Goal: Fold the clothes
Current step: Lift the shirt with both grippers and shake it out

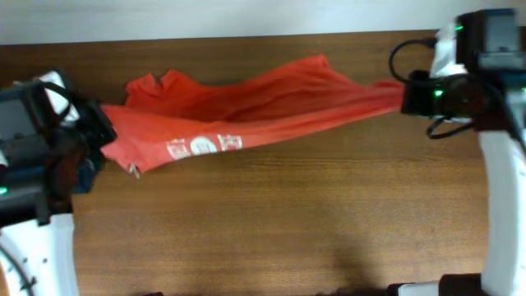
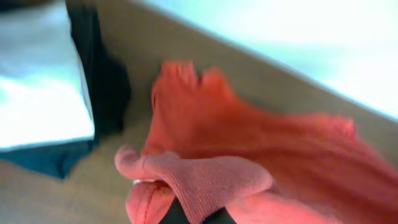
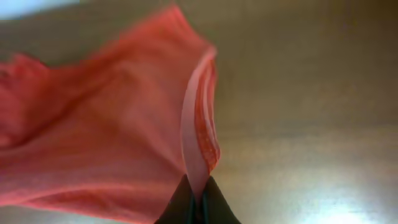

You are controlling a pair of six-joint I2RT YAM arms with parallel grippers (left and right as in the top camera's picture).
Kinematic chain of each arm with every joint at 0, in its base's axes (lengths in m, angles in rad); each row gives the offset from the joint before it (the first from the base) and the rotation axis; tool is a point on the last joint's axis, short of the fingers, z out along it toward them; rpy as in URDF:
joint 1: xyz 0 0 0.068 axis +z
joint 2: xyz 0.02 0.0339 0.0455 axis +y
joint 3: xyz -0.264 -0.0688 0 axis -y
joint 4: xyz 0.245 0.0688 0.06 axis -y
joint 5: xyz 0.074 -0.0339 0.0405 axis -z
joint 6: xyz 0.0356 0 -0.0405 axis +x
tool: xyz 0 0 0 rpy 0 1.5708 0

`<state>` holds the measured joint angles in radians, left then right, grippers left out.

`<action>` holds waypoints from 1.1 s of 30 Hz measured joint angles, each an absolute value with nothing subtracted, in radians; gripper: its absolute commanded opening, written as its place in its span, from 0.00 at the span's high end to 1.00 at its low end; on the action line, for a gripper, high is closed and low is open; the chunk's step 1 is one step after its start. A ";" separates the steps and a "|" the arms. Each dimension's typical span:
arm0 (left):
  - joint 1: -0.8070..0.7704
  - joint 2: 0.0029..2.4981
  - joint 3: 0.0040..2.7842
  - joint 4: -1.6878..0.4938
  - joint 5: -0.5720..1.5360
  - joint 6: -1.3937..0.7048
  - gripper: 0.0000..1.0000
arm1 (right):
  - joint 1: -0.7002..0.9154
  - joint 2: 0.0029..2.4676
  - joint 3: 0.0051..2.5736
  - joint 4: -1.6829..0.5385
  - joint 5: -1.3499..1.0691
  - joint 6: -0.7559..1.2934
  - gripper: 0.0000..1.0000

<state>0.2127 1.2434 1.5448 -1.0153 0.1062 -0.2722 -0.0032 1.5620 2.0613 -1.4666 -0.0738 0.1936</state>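
I've got the orange-red T-shirt (image 1: 246,115) stretched out over the far half of the table (image 1: 288,222). Its long axis runs along the table's length, from the left end to the right end, and it angles slightly toward the table's far edge at the right. The neck opening (image 1: 160,82) is toward the table's left end on the far side. The white lettering (image 1: 204,145) faces up along the shirt's near edge, also toward the left end. From there the cloth narrows into a gathered tail at the table's right end. I cannot tell how much of it actually rests on the wood.

The left gripper (image 1: 97,136) is closed on the wide end at the table's left edge. In the left wrist view the fabric bunches over it (image 2: 196,214) and hides most of the fingers. The right gripper (image 1: 407,94) pinches the narrow end. In the right wrist view its jaws are pressed together on a folded edge of the cloth (image 3: 198,208).

The table is dark brown wood grain, with a pale wall (image 1: 205,16) behind its far edge. At its left end, in the left wrist view, a dark navy garment (image 2: 106,81) lies with a white garment (image 2: 37,81) on it.
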 measured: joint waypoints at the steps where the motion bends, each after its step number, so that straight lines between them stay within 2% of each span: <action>1: 0.213 1.245 1.611 -1.020 0.109 -0.271 1.00 | -0.003 1.552 2.106 -1.472 -0.074 0.191 0.96; 7: 0.213 1.233 1.916 -1.056 0.108 -0.260 1.00 | -0.003 1.459 2.369 -1.481 -0.023 0.184 0.96; 14: 0.213 1.131 2.012 -1.065 0.097 -0.253 1.00 | -0.003 1.356 2.522 -1.483 0.102 0.183 0.96; 18: 0.213 1.153 2.023 -1.065 0.113 -0.253 1.00 | -0.003 1.427 2.524 -1.495 0.113 0.183 0.96; 22: 0.213 1.300 2.025 -1.031 0.163 -0.253 1.00 | -0.003 1.590 2.521 -1.496 0.115 0.183 0.96; 27: 0.213 1.553 2.023 -0.906 0.220 -0.252 1.00 | -0.003 1.802 2.516 -1.443 0.112 0.183 0.96; 33: 0.211 1.777 2.014 -0.474 0.320 -0.276 1.00 | -0.004 1.975 2.507 -1.179 0.108 0.188 0.96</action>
